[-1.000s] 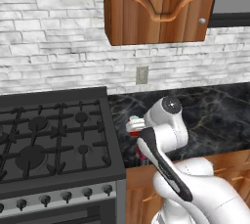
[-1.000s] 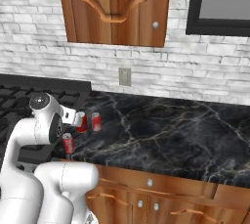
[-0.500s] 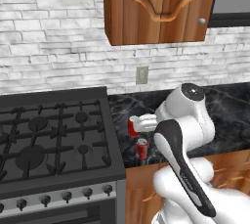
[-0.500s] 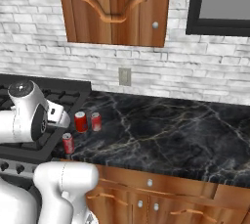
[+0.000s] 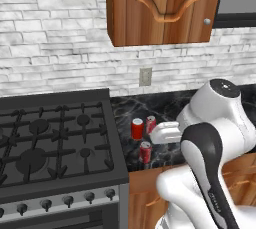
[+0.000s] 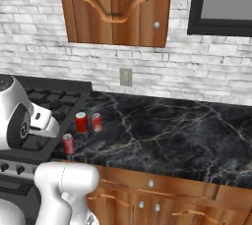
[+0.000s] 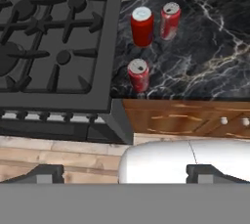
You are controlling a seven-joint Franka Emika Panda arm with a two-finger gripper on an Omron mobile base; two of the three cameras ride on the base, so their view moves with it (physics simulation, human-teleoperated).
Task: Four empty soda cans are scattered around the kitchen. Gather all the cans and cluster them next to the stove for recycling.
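Observation:
Three red soda cans stand on the black marble counter just right of the stove (image 5: 55, 143). Two stand side by side: a plain bright red can (image 5: 137, 128) (image 6: 81, 122) (image 7: 142, 26) and a darker marked can (image 5: 150, 124) (image 6: 97, 122) (image 7: 170, 20). A third can (image 5: 145, 151) (image 6: 68, 144) (image 7: 138, 75) stands closer to the counter's front edge. The stove (image 7: 53, 37) (image 6: 54, 101) has black grates and a row of knobs. My gripper (image 7: 126, 174) is open with nothing between its fingers. It is held high, well back from the cans, looking down on them.
The marble counter (image 6: 172, 130) stretches right of the cans. Wooden drawers (image 7: 185, 118) sit below it, with wood floor in front. A wooden wall cabinet (image 5: 160, 8) hangs overhead, an outlet (image 5: 145, 77) is on the brick wall, and a dark panel (image 6: 221, 3) is at the upper right.
My arm has swung up and back from beside the cans, so the hand now looks down on them from farther off. The three cans have not moved.

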